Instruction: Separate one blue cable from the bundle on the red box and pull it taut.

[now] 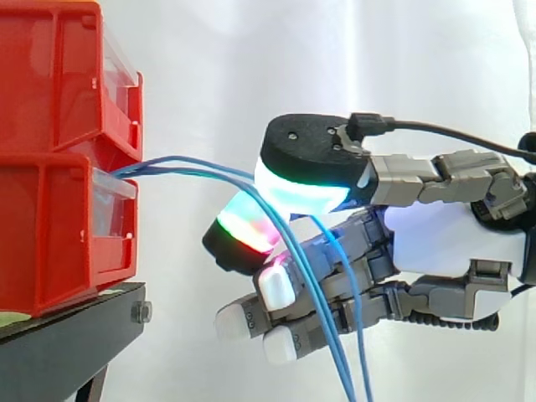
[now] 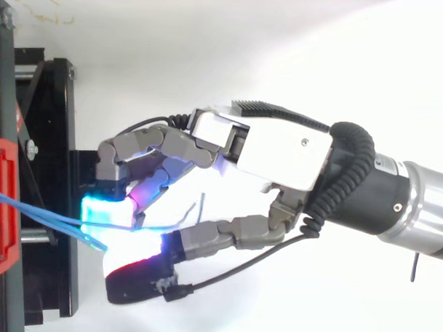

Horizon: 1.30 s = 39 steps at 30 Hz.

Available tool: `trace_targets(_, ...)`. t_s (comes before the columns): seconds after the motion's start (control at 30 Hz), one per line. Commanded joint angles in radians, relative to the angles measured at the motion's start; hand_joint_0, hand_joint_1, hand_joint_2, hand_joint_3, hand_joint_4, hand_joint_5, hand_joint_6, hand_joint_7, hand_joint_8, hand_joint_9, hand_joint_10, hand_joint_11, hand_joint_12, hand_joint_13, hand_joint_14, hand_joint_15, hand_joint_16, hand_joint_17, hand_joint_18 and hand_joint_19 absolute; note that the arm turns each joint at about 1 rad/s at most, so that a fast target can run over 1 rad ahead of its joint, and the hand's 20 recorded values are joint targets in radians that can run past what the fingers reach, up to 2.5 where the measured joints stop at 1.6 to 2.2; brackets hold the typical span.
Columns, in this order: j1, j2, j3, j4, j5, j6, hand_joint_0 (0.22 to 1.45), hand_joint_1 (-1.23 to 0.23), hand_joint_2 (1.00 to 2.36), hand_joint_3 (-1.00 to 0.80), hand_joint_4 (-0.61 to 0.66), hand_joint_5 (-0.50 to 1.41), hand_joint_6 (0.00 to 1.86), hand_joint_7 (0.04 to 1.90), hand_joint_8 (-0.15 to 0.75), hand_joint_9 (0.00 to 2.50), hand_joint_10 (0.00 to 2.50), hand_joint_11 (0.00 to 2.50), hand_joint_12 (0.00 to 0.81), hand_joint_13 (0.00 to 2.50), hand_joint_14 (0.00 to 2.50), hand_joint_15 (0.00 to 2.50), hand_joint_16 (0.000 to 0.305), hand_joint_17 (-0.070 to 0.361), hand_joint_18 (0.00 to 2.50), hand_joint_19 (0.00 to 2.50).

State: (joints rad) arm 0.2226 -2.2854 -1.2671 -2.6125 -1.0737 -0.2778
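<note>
Pinching blue cables [image 1: 201, 167] between two glowing pads [image 1: 301, 188] of the hand [image 1: 435, 234], with the remaining fingers loosely bent below. Stretching roughly level and rightward from the front of the lower red bin [image 1: 59, 234], then drooping steeply downward. Sitting on a black stand [image 1: 67, 335] before a white curtain [image 1: 209, 67].

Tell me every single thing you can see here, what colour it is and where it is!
red bins: two, red, stacked at the left on the stand
black stand: one, black, under the bins
blue cables: a few, blue, running out of the bins, through the robot hand, then hanging down
white curtain: one, white, behind everything
robot arm: one, black and silver, coming from the right
robot hand: one, grey and white, pads glowing cyan, green and red, pinching the cables
</note>
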Motion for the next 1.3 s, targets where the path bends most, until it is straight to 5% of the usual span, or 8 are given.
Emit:
trace_targets(0.0, 0.000, 0.009, 0.000, -0.018, -0.002, 0.000, 0.60, -0.87, 1.00, -0.45, 0.22, -0.14, 0.89, 1.21, 0.340, 0.92, 0.02, 0.57, 0.390, 0.70, 0.01, 0.31, 0.045, 0.101, 0.72, 0.37)
trace_targets(0.27, -0.006, 0.015, 0.002, -0.031, -0.003, 0.011, 0.53, -0.56, 1.00, -0.49, 0.21, -0.12, 0.86, 1.24, 0.365, 0.99, 0.01, 0.57, 0.406, 0.72, 0.01, 0.32, 0.048, 0.108, 0.73, 0.42)
trace_targets(0.47, -0.008, 0.015, 0.003, -0.031, -0.003, 0.023, 0.57, -0.63, 1.01, -0.33, 0.21, -0.11, 0.85, 1.29, 0.365, 1.00, 0.01, 0.57, 0.399, 0.72, 0.01, 0.32, 0.046, 0.103, 0.73, 0.42)
trace_targets(0.7, -0.008, 0.014, 0.003, -0.032, -0.005, 0.022, 0.61, -0.87, 1.02, -0.17, 0.18, -0.13, 0.88, 1.31, 0.360, 0.96, 0.01, 0.61, 0.396, 0.73, 0.01, 0.33, 0.046, 0.103, 0.76, 0.41)
trace_targets(0.9, -0.009, 0.015, 0.003, -0.031, -0.005, 0.023, 0.66, -0.94, 1.01, -0.29, 0.16, -0.15, 0.89, 1.25, 0.350, 0.94, 0.02, 0.63, 0.396, 0.73, 0.01, 0.33, 0.046, 0.103, 0.78, 0.38)
trace_targets(1.07, -0.011, 0.015, 0.003, -0.031, -0.005, 0.023, 0.66, -0.94, 1.00, -0.50, 0.20, -0.14, 0.89, 1.21, 0.349, 0.96, 0.02, 0.63, 0.393, 0.75, 0.01, 0.32, 0.045, 0.101, 0.80, 0.39)
trace_targets(1.27, -0.012, 0.015, 0.005, -0.031, -0.006, 0.023, 0.46, -0.70, 1.00, -0.50, 0.21, -0.10, 0.86, 1.20, 0.394, 1.07, 0.01, 0.62, 0.430, 0.80, 0.01, 0.34, 0.053, 0.119, 0.87, 0.41)
